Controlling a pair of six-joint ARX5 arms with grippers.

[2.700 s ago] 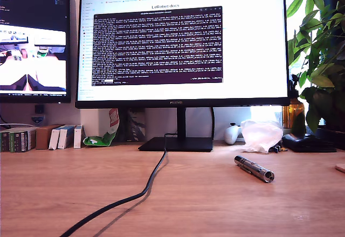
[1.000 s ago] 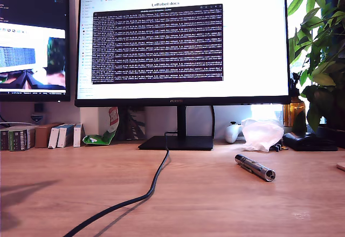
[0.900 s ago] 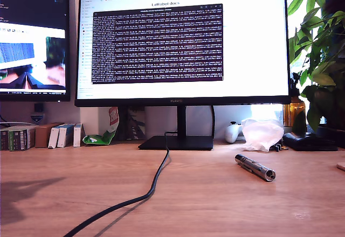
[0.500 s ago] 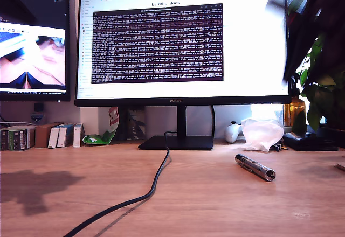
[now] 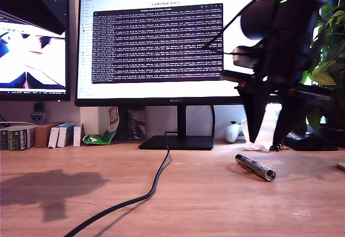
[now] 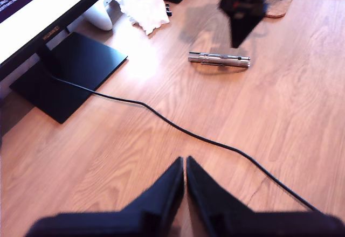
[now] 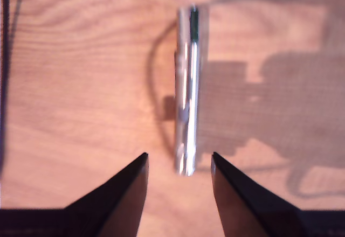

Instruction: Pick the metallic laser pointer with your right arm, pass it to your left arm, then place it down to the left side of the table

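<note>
My second gripper (image 5: 267, 140), fingers apart, hovers above the metallic laser pointer (image 5: 255, 167) on the table (image 5: 205, 199); my first gripper (image 6: 185, 161) fingers together.

The exterior view sits low at the tabletop (image 5: 215, 204), facing the monitors; both wrist views look down, sharing the metallic laser pointer (image 5: 255, 167).

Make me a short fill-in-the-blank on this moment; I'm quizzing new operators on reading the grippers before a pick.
1. The metallic laser pointer lies on the ____.
2. My second gripper, above the pointer, has its jaws ____.
3. My first gripper has its jaws ____.
4. The black cable runs from the ____ stand across the table.

Missing words: table; open; shut; monitor
</note>
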